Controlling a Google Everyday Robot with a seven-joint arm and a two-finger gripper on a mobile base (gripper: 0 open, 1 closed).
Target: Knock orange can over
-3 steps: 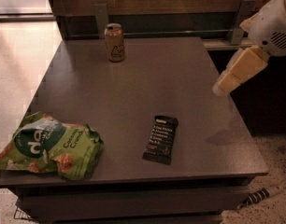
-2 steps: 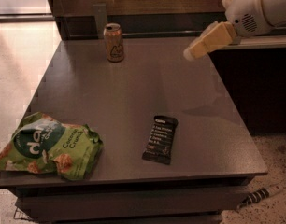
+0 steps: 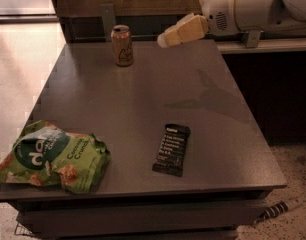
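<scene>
The orange can (image 3: 122, 45) stands upright near the far edge of the grey table (image 3: 118, 109), left of centre. It is orange-gold with a silver top rim and dark markings on its side. My gripper (image 3: 165, 40) hangs in the air above the table's far edge, to the right of the can and about level with its top, pointing left towards it. A gap separates the gripper from the can. The white arm (image 3: 248, 6) reaches in from the upper right.
A black snack bar (image 3: 171, 149) lies on the table near the front, right of centre. A green snack bag (image 3: 50, 156) lies at the front left corner. A wooden wall and a ledge (image 3: 263, 44) run behind the table.
The gripper has swung up and left, from beside the table's right edge to the far edge close to the can. The can, bar and bag have not moved.
</scene>
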